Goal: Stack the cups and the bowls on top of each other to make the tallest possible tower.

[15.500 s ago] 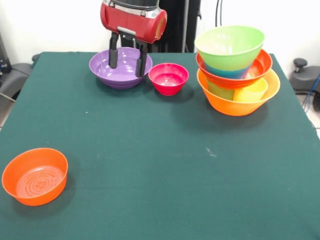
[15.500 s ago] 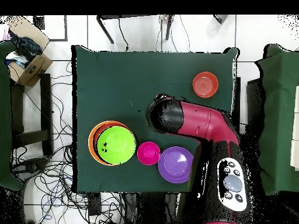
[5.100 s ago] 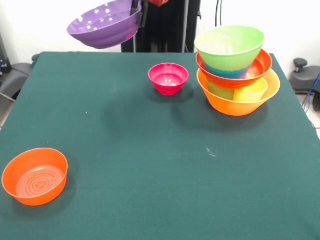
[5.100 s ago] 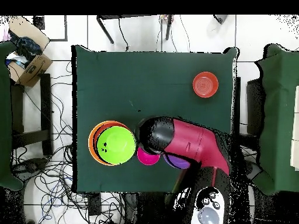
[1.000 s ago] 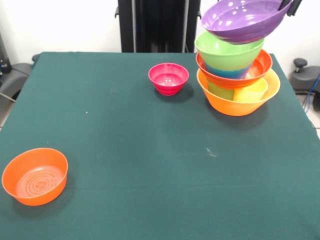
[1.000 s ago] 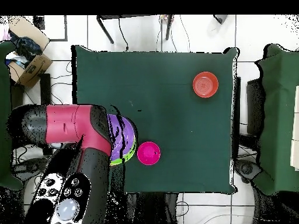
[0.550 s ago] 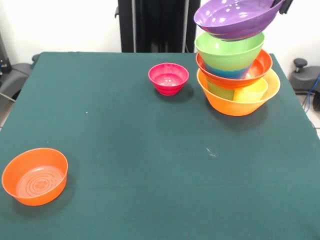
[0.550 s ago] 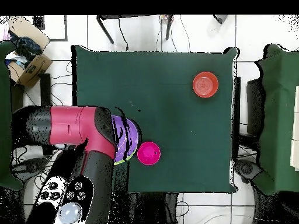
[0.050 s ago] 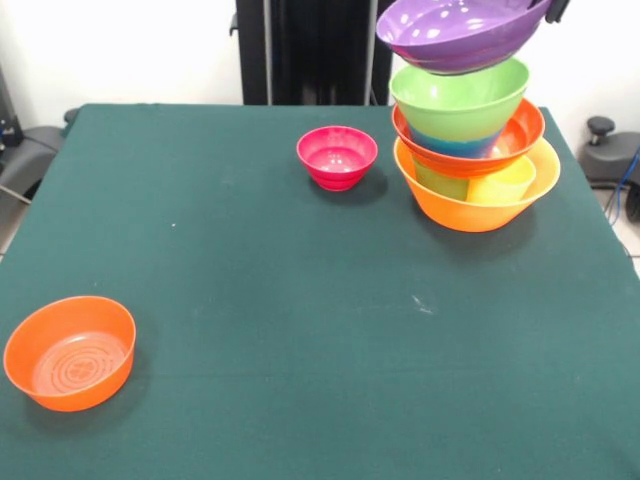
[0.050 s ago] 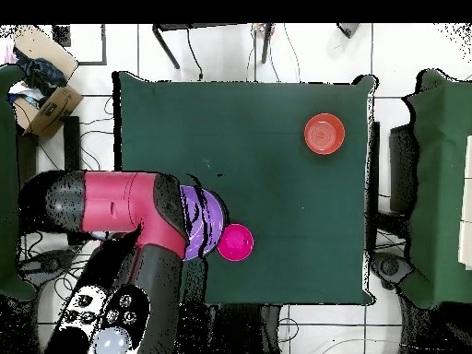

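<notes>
The tower stands at the back right: a big orange bowl (image 9: 478,212) holds a green cup (image 9: 438,180) and a yellow cup (image 9: 502,184), with a red-orange bowl (image 9: 522,134), a small blue bowl (image 9: 448,146) and a lime green bowl (image 9: 460,96) on top. A purple bowl (image 9: 455,32) hangs tilted just above the lime green one. My gripper (image 9: 554,9) shows only as a dark tip at that bowl's right rim, shut on it. In the overhead view my arm (image 10: 120,208) covers the tower, and only part of the purple bowl (image 10: 206,221) shows.
A small pink bowl (image 9: 337,156) sits left of the tower, and in the overhead view the pink bowl (image 10: 234,242) lies close beside my arm. A small orange bowl (image 9: 70,352) rests near the front left corner. The tower is close to the table's right edge (image 9: 590,200).
The purple bowl has shifted right and up, from the table left of the pink bowl to over the lime green bowl. The arm swung with it.
</notes>
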Tool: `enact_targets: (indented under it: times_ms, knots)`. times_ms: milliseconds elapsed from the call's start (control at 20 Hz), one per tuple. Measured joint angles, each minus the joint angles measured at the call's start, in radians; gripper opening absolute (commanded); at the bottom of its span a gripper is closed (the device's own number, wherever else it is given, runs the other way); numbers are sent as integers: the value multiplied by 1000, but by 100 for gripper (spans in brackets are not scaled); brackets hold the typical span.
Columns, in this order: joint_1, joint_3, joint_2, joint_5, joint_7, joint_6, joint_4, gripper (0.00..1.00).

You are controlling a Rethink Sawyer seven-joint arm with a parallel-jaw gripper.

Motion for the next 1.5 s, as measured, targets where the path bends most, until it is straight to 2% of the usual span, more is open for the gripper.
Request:
enact_targets:
  times_ms: [650, 1500]
  knots:
    - [10, -34, -8, 0, 0, 0, 14, 0]
    - [15, -36, -8, 1, 0, 0, 21, 0]
